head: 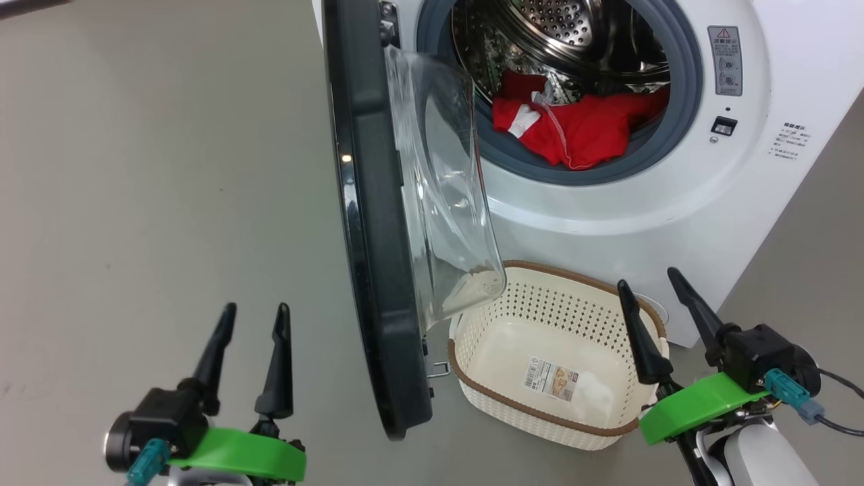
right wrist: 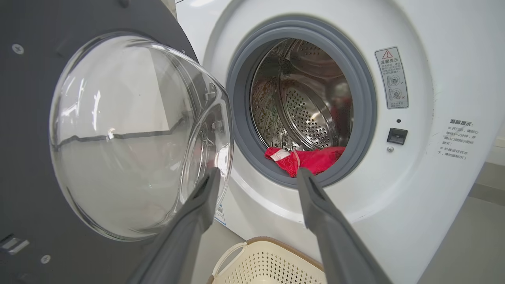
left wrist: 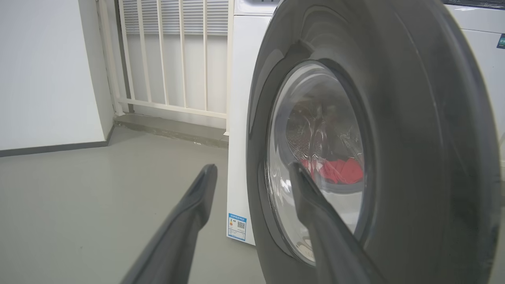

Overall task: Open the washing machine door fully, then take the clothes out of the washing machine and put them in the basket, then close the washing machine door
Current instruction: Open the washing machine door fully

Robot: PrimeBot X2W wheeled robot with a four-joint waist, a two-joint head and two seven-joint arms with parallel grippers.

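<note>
Soft bright red clothes (head: 580,131) lie heaped on the lower lip of the perforated steel drum (head: 560,27), long axis across the mouth of the big white front-loading washing machine (head: 607,209). The round black-rimmed, glass-bowled door (head: 371,223) stands roughly square to the front, between the left gripper (head: 257,308) and the drum. The right gripper (head: 646,278) sits on the drum side, over the cream perforated basket (head: 567,307) on the floor; the clothes lie ahead of it, up and leftward. Both pairs of fingers are spread wide, holding nothing. Right arm judged nearer, path unobstructed.

Laundry room, washing machine (head: 607,216), grey floor (head: 169,169)
</note>
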